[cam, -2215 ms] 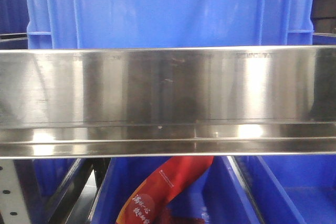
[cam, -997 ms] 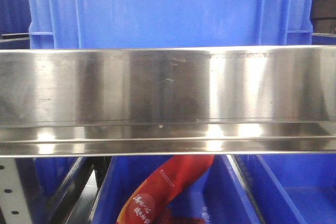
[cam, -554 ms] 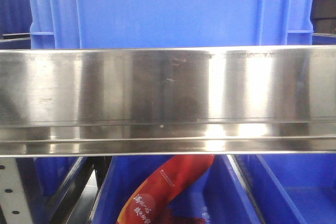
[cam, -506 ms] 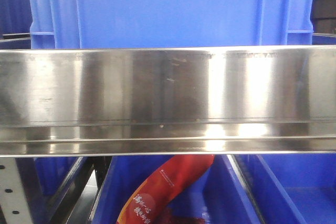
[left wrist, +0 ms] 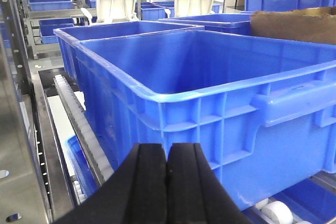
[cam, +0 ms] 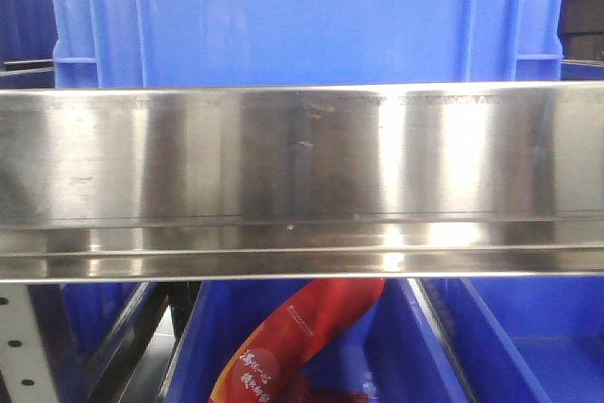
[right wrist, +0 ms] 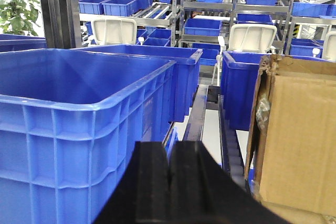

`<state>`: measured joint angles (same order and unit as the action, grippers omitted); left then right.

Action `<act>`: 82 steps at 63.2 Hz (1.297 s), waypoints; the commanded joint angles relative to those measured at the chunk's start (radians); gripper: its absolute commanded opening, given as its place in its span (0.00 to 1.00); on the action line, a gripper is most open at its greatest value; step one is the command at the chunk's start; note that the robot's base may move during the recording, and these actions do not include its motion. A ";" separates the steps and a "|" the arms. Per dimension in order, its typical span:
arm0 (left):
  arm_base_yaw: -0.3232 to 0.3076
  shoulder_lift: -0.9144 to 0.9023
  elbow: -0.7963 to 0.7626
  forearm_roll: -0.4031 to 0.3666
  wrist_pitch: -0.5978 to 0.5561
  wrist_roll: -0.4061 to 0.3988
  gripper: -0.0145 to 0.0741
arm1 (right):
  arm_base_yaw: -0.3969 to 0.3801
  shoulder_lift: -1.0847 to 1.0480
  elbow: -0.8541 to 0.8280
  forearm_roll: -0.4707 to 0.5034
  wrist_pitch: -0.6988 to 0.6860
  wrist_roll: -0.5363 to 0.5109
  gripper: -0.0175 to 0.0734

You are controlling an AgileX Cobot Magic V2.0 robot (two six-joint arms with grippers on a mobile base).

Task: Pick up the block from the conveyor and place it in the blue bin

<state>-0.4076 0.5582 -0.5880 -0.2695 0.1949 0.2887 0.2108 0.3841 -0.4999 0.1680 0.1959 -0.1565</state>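
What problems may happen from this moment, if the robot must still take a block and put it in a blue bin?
No block shows in any view, so a grab has no visible target yet.

Both the left gripper and the right gripper are shut with nothing between the fingers; each must open before gripping.

The right gripper is close to the cardboard box and the blue bin, so a sideways swing might strike either.

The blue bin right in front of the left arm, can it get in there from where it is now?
Probably yes: the left gripper sits shut, empty, just outside the blue bin, whose top is open.
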 commanded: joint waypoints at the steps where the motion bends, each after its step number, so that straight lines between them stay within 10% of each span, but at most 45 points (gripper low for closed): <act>1: 0.006 -0.006 0.000 -0.007 -0.025 -0.005 0.04 | -0.012 -0.010 0.014 -0.028 -0.029 -0.004 0.01; 34: 0.006 -0.006 0.000 -0.007 -0.025 -0.005 0.04 | -0.149 -0.384 0.496 -0.104 -0.159 0.121 0.01; 82: 0.006 -0.006 -0.002 -0.007 -0.029 -0.005 0.04 | -0.083 -0.384 0.500 -0.110 -0.160 0.121 0.01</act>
<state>-0.4060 0.5566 -0.5880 -0.2703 0.1852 0.2887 0.1249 0.0080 -0.0016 0.0671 0.0601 -0.0359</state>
